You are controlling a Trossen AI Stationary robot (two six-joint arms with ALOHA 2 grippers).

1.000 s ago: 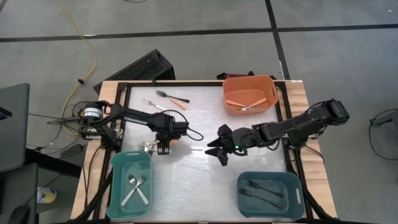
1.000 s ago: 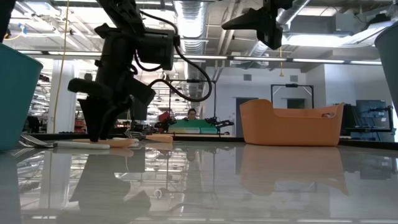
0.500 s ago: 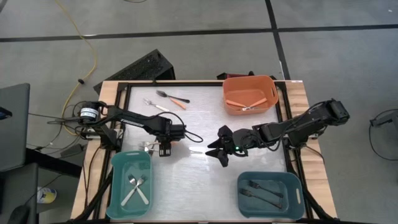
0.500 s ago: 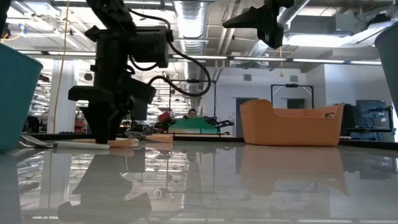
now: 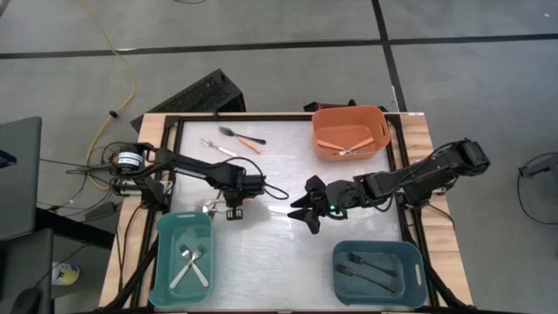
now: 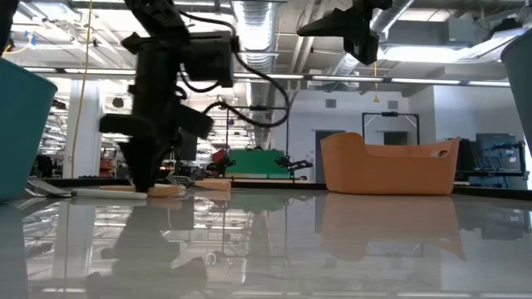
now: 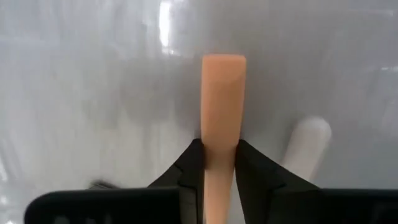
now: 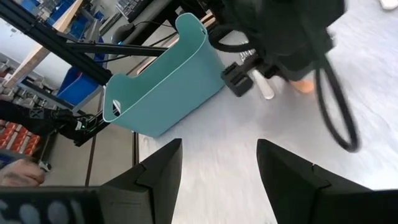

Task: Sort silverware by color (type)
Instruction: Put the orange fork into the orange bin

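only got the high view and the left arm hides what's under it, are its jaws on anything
Observer: Yes. In the left wrist view the left gripper has its jaws shut on an orange handle.
Operator: anything lying next to it
Observer: A white handle lies on the table beside the orange one, outside the jaws.
Operator: is it lifted yet
Observer: No. The low view shows the orange handle flat on the table surface.
Operator: and the right one
Observer: The right gripper has its jaws open and holds nothing.

I see an orange bin point(image 5: 350, 133) at the tabletop's far right corner, a light teal bin point(image 5: 184, 258) near left, a darker one point(image 5: 378, 271) near right.
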